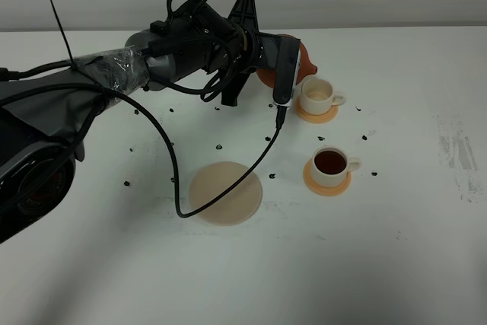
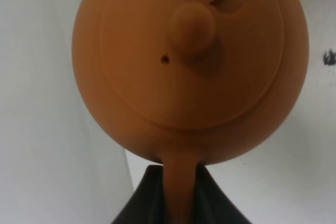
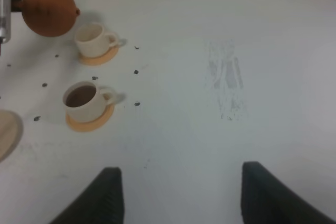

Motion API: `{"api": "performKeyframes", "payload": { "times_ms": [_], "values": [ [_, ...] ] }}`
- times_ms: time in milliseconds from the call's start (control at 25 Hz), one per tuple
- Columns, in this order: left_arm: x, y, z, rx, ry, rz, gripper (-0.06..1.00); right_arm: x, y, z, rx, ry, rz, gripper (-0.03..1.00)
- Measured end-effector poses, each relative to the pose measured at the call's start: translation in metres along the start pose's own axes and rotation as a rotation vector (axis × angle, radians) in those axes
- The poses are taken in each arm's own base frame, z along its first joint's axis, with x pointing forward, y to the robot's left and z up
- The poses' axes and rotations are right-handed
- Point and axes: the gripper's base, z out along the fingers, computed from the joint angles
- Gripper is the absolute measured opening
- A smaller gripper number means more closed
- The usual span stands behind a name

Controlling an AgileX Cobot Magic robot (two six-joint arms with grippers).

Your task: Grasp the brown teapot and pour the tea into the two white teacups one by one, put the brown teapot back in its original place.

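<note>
Teapot (image 3: 50, 10), handle pinched in left gripper (image 2: 178, 195), hangs spout toward farther white teacup (image 1: 318, 95); right gripper (image 3: 181, 184) jaws stand wide, empty.

One brown teapot (image 1: 303, 56), two white teacups (image 1: 318, 96) (image 1: 329, 167), two orange coasters (image 1: 326, 117) (image 1: 327, 188) and one pale beige disc (image 1: 217, 197).

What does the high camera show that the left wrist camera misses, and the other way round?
Only the high view: the arm, the cup holding tea, the pale-looking cup beside the pot, and the beige disc. Only the left wrist view: the lid's knob and vent hole close up, and the gripper clamped on the handle. Both: the teapot and the white table.
</note>
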Motion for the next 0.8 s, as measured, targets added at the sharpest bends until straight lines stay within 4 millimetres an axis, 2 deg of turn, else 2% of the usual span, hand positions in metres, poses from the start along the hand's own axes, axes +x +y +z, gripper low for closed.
{"api": "performKeyframes", "payload": {
  "times_ms": [800],
  "values": [
    [-0.0029,-0.0021,0.0085,-0.064,0.02,0.133,0.12,0.0,0.0,0.0,0.0,0.0,0.0,0.51]
  ]
}}
